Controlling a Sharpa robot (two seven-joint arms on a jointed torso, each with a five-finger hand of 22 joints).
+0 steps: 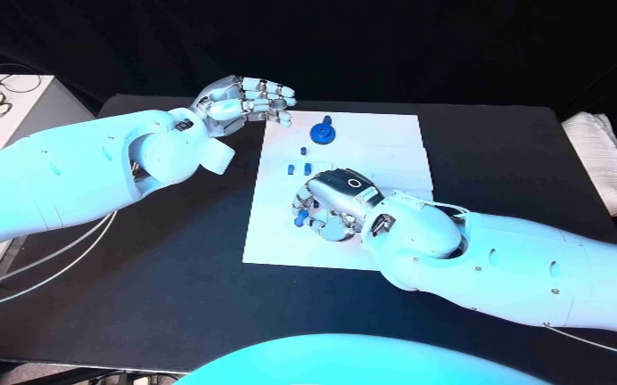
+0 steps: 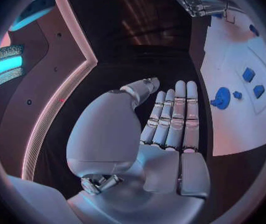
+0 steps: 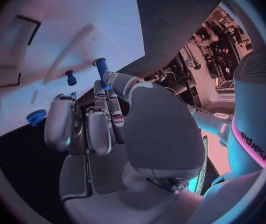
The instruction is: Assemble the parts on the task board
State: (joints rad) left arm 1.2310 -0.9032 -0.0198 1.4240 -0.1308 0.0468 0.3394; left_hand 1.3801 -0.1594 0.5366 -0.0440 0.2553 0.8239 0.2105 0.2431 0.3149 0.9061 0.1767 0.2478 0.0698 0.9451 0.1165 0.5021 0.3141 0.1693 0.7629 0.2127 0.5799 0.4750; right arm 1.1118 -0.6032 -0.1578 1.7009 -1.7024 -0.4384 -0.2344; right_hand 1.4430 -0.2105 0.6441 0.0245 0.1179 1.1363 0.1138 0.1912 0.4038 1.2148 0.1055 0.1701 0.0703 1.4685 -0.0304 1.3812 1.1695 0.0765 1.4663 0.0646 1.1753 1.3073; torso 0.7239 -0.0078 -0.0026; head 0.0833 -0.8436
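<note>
Left hand (image 1: 244,100): raised off table at far-left corner of task board (image 1: 386,149), fingers slightly bent and together, holding nothing.
Task board: white plate, mid table (image 1: 168,260).
Parts: round blue piece w/ upright stem (image 1: 323,133) near far edge; small blue pegs (image 1: 299,169) just nearer.
Right hand (image 1: 337,200): palm-down on board's near half, fingers curled, blue peg (image 3: 101,67) pinched at fingertips (image 3: 111,78).
</note>
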